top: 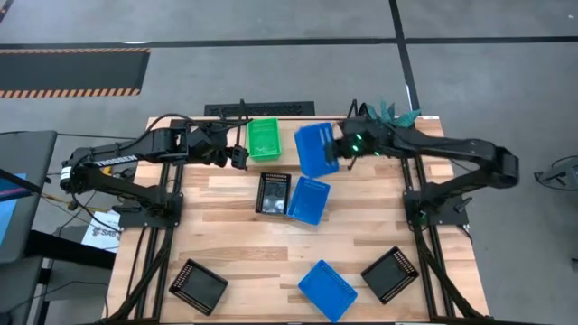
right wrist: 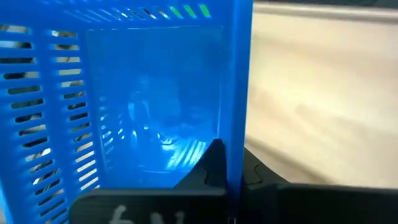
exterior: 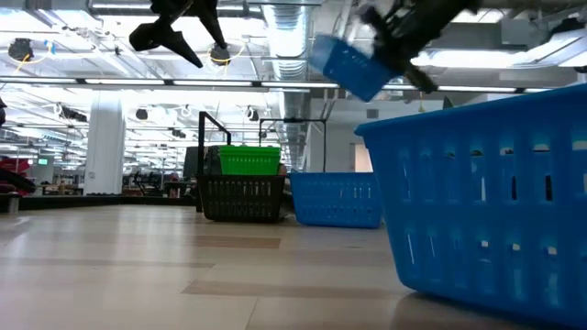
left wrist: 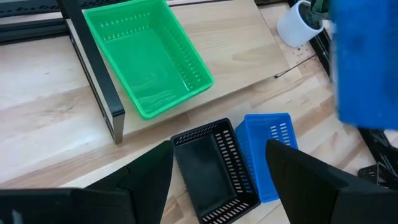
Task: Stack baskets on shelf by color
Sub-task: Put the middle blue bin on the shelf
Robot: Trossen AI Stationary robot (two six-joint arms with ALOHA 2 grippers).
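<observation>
**Blue basket held aloft beside the green one on the shelf**

Nearest the low camera, a blue perforated plastic basket fills the right foreground; from above it lies on the pale wooden table at about 6 o'clock. Two black mesh baskets sit at 7 o'clock and 5 o'clock.

Near the table's centre, a third black basket and another blue basket lie side by side, touching.

At 12 o'clock stands the low black tube-frame shelf, with a bright green mesh basket resting on it.

The right gripper is clamped on the rim of a third blue basket, the lifted blue basket, holding it tilted in the air just beside the green one, toward 1 o'clock. In the low view it hangs well above the table.

The left gripper hovers at 11 o'clock, beside the green basket, fingers spread apart and holding nothing

A white pot stands at the far right corner
</observation>
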